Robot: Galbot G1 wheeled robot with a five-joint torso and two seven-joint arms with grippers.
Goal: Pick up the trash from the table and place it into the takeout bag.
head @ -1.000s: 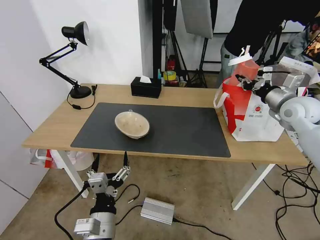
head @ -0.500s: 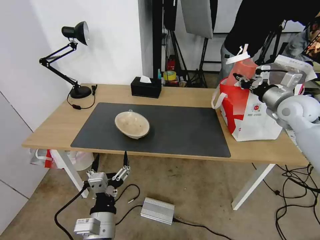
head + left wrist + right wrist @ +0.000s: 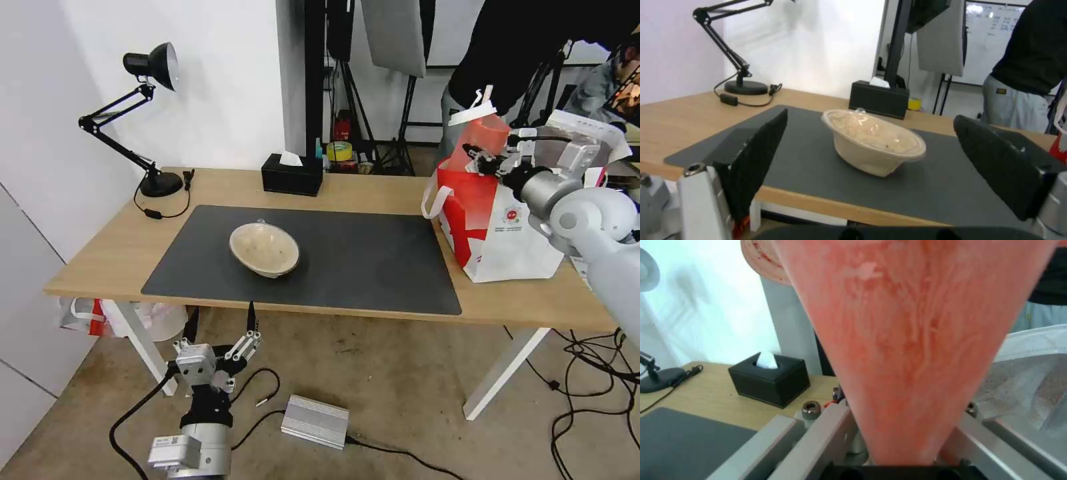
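My right gripper (image 3: 481,160) is shut on the tall red translucent cup (image 3: 479,138) with a white lid, holding it tilted over the open top of the red-and-white takeout bag (image 3: 507,230) at the table's right end. Close up in the right wrist view, the cup (image 3: 916,340) sits between the jaws, with the bag's foil lining (image 3: 1031,386) beside it. A shallow beige soiled bowl (image 3: 264,249) rests tilted on the dark grey mat (image 3: 360,267); the left wrist view shows the bowl (image 3: 873,141) too. My left gripper (image 3: 221,332) is held open in front of the table's front edge, above the height of the table top.
A black tissue box (image 3: 292,174) and a black desk lamp (image 3: 152,120) stand along the table's back edge. A person in dark clothes stands behind the bag. A silver box (image 3: 315,421) and cables lie on the floor.
The right gripper has carried the cup a little up and to the left over the bag's opening. The left arm and the bowl have not moved.
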